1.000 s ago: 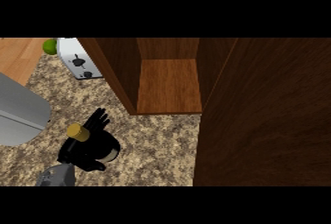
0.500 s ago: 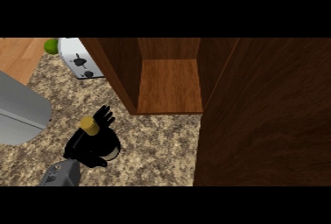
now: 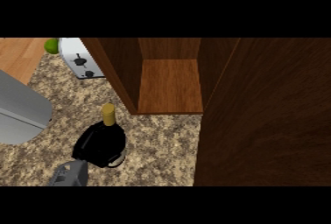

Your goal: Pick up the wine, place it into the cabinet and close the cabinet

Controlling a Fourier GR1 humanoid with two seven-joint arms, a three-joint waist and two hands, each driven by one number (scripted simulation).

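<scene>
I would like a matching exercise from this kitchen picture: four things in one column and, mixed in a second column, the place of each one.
Things:
1. wine bottle
2. toaster
3. green fruit
4. cabinet door

Places:
A. far left corner, beside the toaster
B. wide open, filling the right side
C. held up in the left hand
D. on the counter, left of the cabinet

Pairs: 1-C, 2-D, 3-A, 4-B

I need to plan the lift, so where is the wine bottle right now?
In the head view the wine bottle stands at lower left on the granite counter, held by the left robot hand, just left of the open cabinet.
</scene>
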